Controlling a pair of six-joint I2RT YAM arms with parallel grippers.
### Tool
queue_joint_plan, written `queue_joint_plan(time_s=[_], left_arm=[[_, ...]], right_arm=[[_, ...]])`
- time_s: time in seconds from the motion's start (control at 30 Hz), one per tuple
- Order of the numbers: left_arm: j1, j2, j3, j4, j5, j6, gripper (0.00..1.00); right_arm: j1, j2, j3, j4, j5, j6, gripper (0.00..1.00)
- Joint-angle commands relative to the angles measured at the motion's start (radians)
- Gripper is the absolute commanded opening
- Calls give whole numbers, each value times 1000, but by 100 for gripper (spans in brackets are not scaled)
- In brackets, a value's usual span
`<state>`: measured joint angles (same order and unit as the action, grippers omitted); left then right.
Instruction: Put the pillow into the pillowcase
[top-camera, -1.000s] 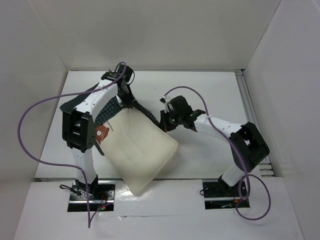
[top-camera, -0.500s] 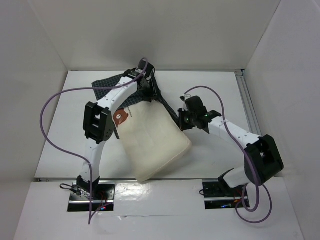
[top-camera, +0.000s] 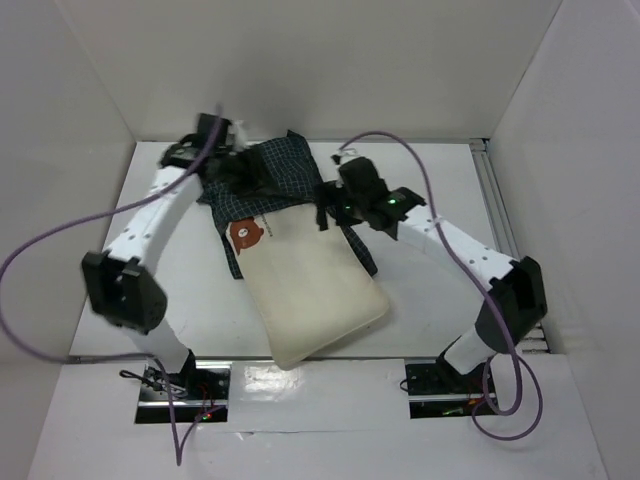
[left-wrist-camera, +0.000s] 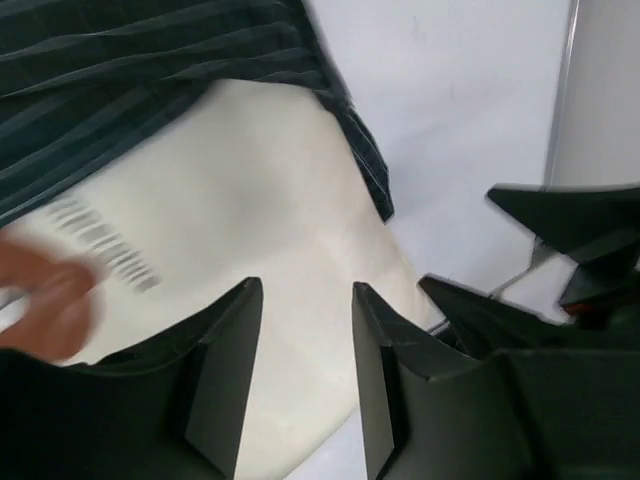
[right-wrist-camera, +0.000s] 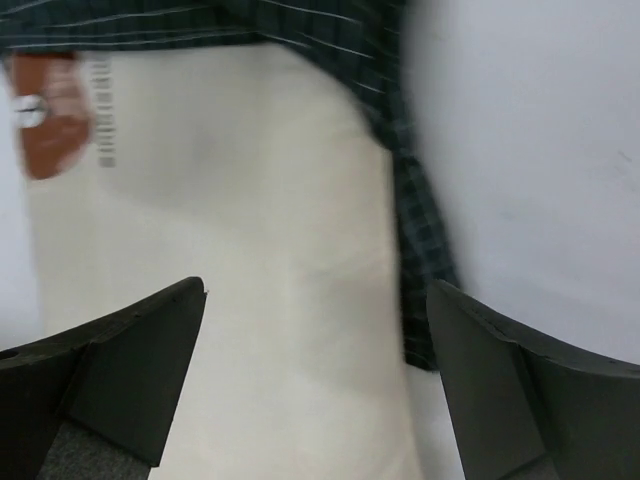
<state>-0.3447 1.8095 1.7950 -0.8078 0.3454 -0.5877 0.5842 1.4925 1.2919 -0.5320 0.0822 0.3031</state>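
Note:
The cream pillow (top-camera: 315, 290) lies slanted on the table, with its bear face (top-camera: 245, 233) near the far left corner. The navy checked pillowcase (top-camera: 268, 170) is bunched over its far end, and a strip runs down the pillow's right side. My left gripper (top-camera: 238, 168) hovers over the case's left part, open and holding nothing. In the left wrist view the left gripper (left-wrist-camera: 307, 290) looks down on the pillow (left-wrist-camera: 260, 200) and the pillowcase (left-wrist-camera: 150, 60). My right gripper (top-camera: 325, 208) is wide open above the pillow's far right; between the right gripper's (right-wrist-camera: 318, 290) fingers I see pillow (right-wrist-camera: 230, 250) and pillowcase (right-wrist-camera: 300, 25).
White walls close the table on three sides. A metal rail (top-camera: 495, 220) runs along the right edge. Purple cables loop above both arms. The right arm (left-wrist-camera: 570, 220) shows at the right of the left wrist view.
Both grippers have opened and let go of the pillowcase. The left arm swung out to the left. The pillow has dropped flat, with the case lying over its far end.

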Motion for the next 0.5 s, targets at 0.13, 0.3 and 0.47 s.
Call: queue_joint_plan(time_s=[0.13,0.3,0.47], left_arm=[[490,-389,-555,183,82,-120,63],[605,-446,-739,237,55,-129,64],[625,-385,-859,324,64,-52,85]], right_arm=[[356,381,364,-23,158,-74,99],[439,665,721,-72,180,-93,99],[440,915,931,-164,151,-85,100]])
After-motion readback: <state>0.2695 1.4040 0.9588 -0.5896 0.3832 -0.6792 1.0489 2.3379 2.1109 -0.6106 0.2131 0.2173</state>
